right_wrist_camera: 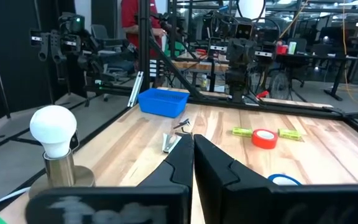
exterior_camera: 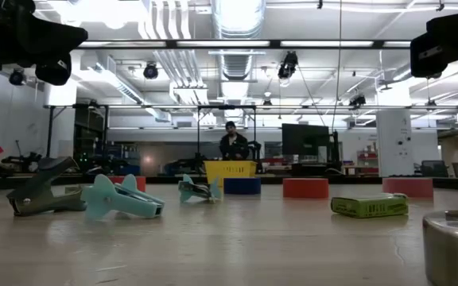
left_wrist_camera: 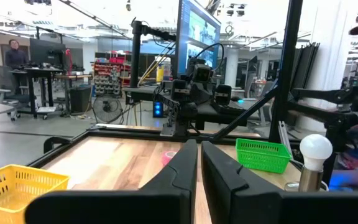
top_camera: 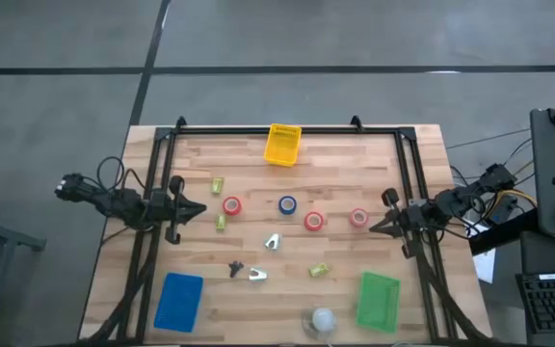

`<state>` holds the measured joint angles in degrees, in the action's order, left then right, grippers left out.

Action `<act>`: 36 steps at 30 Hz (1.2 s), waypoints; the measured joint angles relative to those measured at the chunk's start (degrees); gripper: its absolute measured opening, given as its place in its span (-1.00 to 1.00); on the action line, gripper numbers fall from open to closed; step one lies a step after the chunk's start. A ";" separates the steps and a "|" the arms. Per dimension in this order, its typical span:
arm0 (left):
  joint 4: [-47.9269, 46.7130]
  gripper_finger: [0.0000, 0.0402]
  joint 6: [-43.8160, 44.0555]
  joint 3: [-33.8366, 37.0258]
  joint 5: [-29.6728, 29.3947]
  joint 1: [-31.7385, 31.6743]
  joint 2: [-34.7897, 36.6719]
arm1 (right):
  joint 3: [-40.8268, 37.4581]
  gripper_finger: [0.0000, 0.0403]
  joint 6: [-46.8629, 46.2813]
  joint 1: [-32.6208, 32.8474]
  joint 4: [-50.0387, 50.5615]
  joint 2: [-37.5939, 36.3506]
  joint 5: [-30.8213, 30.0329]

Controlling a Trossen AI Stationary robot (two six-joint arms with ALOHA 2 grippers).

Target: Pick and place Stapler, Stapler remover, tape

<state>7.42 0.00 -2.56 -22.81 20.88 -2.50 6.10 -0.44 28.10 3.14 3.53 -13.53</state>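
A robotics lab: exposed ceiling ducts (exterior_camera: 237,32), monitors (left_wrist_camera: 197,31), workbenches (right_wrist_camera: 303,59), other robot rigs (right_wrist_camera: 64,37).

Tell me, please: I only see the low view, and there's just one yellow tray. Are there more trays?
Observer: Yes. Across the table from the yellow tray, the high view shows a blue tray on the left arm's side and a green tray on the right arm's side.
Operator: What's the shiny can in my corner?
Observer: A metal stand with a white ball-like bulb on top, between those two trays.
Operator: Are the grippers holding anything?
Observer: No. The left gripper and right gripper are both shut and empty, one at each end of the row of tape rolls.
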 joint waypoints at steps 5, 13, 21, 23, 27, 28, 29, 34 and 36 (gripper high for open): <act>0.02 -0.87 0.00 0.00 0.00 0.00 0.00 | 0.01 -0.96 0.85 -0.04 0.01 0.00 -0.01; 0.01 -0.87 0.02 0.00 0.00 -0.02 -0.01 | -0.01 -0.96 0.82 -0.04 0.01 -0.01 -0.01; 0.02 -0.87 0.02 0.00 -0.02 -0.02 -0.02 | -0.01 -0.96 1.72 -0.02 -1.98 0.00 -0.03; 0.01 -0.87 0.01 0.01 0.00 -0.01 -0.01 | -0.01 -0.96 0.68 0.01 -4.01 -0.02 0.10; 0.00 -0.87 0.02 -0.01 0.00 -0.02 -0.01 | -0.01 -0.96 -8.09 0.02 -9.22 0.05 -0.25; 0.00 -0.87 0.01 0.00 0.00 0.00 0.00 | 0.01 -0.96 -9.39 0.00 -10.58 0.13 -0.32; 0.02 -0.87 0.01 0.02 -0.02 0.00 0.00 | 0.04 -0.96 -11.44 0.00 -11.16 0.28 -0.32; 0.00 -0.87 0.02 -0.01 0.00 -0.02 0.00 | 0.01 -0.96 -19.40 -0.02 -11.61 1.95 -1.82; 0.00 -0.87 0.01 0.00 -0.02 -0.01 0.00 | 0.05 -0.95 -22.21 -0.02 -12.13 4.02 -3.18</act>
<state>7.42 0.01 -2.56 -22.83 20.87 -2.50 6.15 -22.65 28.08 -8.99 7.55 -16.71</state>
